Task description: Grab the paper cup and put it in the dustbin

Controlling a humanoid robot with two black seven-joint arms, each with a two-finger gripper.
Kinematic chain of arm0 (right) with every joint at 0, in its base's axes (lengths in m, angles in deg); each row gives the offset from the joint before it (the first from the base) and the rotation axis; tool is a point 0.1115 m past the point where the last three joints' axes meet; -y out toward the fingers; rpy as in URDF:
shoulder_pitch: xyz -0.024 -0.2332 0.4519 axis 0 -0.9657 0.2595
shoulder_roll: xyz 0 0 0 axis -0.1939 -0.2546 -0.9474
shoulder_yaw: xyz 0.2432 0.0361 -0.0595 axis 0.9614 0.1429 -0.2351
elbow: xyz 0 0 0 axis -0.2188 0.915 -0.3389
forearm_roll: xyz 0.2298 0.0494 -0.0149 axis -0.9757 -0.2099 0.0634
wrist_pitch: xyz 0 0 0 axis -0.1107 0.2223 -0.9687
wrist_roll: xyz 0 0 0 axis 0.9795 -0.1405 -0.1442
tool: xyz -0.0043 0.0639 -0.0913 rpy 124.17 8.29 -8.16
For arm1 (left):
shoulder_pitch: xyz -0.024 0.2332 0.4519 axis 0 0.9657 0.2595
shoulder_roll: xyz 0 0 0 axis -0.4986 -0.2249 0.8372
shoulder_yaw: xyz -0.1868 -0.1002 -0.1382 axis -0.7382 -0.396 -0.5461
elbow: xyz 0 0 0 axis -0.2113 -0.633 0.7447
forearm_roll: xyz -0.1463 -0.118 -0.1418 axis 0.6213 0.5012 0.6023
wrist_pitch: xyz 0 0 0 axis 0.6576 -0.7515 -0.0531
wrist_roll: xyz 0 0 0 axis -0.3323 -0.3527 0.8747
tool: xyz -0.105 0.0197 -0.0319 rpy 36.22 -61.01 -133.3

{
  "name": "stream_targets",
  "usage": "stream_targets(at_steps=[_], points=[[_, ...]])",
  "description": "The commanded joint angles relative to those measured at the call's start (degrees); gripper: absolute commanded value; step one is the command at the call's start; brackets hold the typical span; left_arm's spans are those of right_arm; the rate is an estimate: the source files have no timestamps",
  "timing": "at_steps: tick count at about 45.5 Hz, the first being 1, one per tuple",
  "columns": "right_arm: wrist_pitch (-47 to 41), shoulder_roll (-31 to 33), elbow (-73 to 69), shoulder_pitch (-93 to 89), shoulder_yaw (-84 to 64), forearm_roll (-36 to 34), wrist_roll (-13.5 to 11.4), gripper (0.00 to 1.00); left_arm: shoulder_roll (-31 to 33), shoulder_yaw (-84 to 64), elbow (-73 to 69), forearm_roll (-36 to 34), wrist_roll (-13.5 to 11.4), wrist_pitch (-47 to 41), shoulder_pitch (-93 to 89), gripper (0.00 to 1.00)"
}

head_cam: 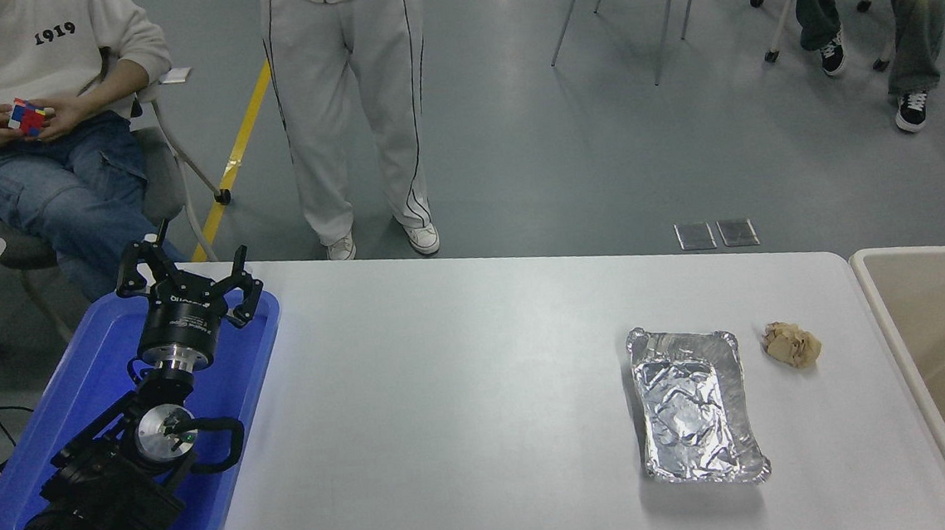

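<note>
The paper cup does not show anywhere in the head view. The dustbin, a large beige bin with a pale rounded rim, stands at the table's right end and runs out of the picture. My left gripper is parked at the lower left above a blue tray, its fingers spread open and empty. My right arm and its gripper are out of view.
A flat blue tray lies under my left arm. A silver foil tray lies right of the table's middle, with a crumpled brown paper ball beside it near the dustbin. A person stands at the far edge; others sit behind.
</note>
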Motion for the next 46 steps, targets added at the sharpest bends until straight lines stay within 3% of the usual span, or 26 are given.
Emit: stream_targets(at_steps=[1,15,46], points=[[-3.98,1.74,-9.85,13.63,-14.86,0.00,0.01,1.00,0.00,0.00,0.00,0.00,0.00,0.01,0.04,1.00],[-16.72,0.86,-14.16,27.62,-24.80,0.00,-0.08,1.00,0.00,0.00,0.00,0.00,0.00,0.01,-0.05,1.00],[-51.53,-12.40,-17.68,49.32,-36.58,2.63,0.01,1.00,-0.09,0.00,0.09,0.00,0.00,0.01,0.04,1.00]])
